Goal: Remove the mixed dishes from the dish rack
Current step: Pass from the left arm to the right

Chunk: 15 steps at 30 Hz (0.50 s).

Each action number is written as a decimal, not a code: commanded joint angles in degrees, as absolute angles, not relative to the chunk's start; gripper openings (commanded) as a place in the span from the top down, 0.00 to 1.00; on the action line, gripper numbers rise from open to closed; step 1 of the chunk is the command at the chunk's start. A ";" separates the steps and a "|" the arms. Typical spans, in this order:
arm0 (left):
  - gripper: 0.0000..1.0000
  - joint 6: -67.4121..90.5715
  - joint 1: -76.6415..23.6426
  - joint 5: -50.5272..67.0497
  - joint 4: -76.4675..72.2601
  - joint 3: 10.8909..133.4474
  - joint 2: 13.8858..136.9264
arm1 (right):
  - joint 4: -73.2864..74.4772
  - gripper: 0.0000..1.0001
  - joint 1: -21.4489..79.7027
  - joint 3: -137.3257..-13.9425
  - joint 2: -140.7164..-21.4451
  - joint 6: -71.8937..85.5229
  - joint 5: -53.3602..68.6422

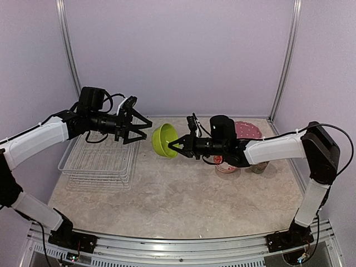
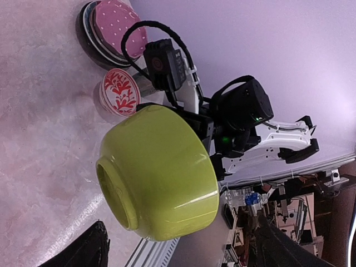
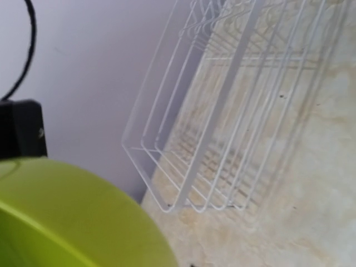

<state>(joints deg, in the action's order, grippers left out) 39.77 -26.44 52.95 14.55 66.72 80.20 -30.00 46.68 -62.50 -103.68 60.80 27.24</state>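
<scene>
It was a robotics lab test cell. Plain lilac panels (image 1: 178, 55) on aluminium posts (image 1: 68, 44) stood behind and to either side of the left gripper (image 1: 146, 132). A marble-look tabletop (image 1: 183, 200) lay below it, edged by an aluminium rail (image 1: 183, 250) carrying the arm bases (image 1: 72, 240). Beyond that rail sat cluttered cables and equipment (image 2: 289, 217).

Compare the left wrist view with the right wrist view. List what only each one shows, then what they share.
Only the left wrist view: the pink plate on top of a stack, the red-patterned bowl beside it, and the right arm. Only the right wrist view: the rack, with nothing in the part that shows. Both: the green bowl, large and close to the lens, plus the table and the wall.
</scene>
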 commanded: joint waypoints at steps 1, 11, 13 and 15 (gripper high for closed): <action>0.08 31.99 -25.73 47.16 25.63 72.61 77.96 | -22.12 1.00 46.15 -61.87 -97.17 53.77 23.10; 0.01 22.82 -20.18 30.51 38.30 85.02 74.75 | 9.45 1.00 45.96 -61.26 -85.33 38.44 1.60; 0.01 21.56 -19.68 27.17 37.84 85.21 73.68 | 14.95 1.00 45.74 -61.10 -82.47 36.84 -3.13; 0.01 20.27 -19.61 24.47 36.64 83.87 72.52 | 20.10 1.00 45.43 -61.17 -80.36 35.68 -7.15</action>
